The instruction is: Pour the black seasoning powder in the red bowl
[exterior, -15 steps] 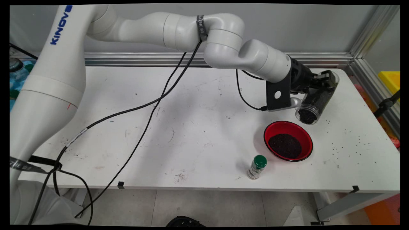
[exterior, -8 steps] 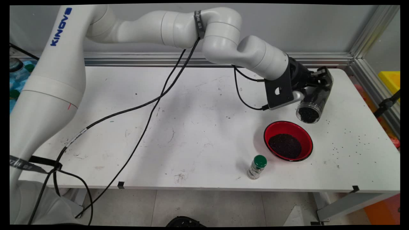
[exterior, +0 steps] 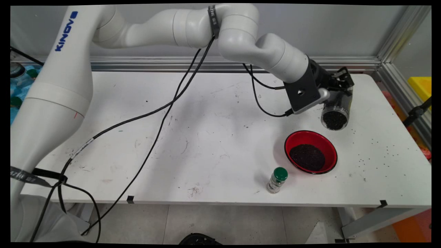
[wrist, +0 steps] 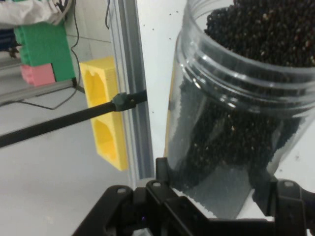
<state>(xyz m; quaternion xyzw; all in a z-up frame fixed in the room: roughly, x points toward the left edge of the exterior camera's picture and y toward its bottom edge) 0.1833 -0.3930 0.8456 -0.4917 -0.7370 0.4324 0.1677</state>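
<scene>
My gripper (exterior: 341, 89) is shut on a clear plastic jar (exterior: 336, 109) filled with small black grains. It holds the jar in the air over the table's back right, tilted with its open mouth facing the camera and upward. In the hand view the jar (wrist: 241, 103) fills the right side between the gripper (wrist: 216, 189) fingers (wrist: 165, 174), its threaded rim at the top. A red bowl (exterior: 310, 151) with a heap of the same black grains sits on the table just in front of and below the jar.
A small shaker bottle with a green cap (exterior: 277, 179) stands near the front edge, left of the bowl. Loose black grains lie scattered on the table (exterior: 379, 151) to the right. An aluminium frame rail (exterior: 396, 79) borders the right side. Black cables (exterior: 162, 120) hang across the middle.
The wrist has turned a little, bringing the jar from a steep slant toward upright; its mouth stays above the table behind the bowl.
</scene>
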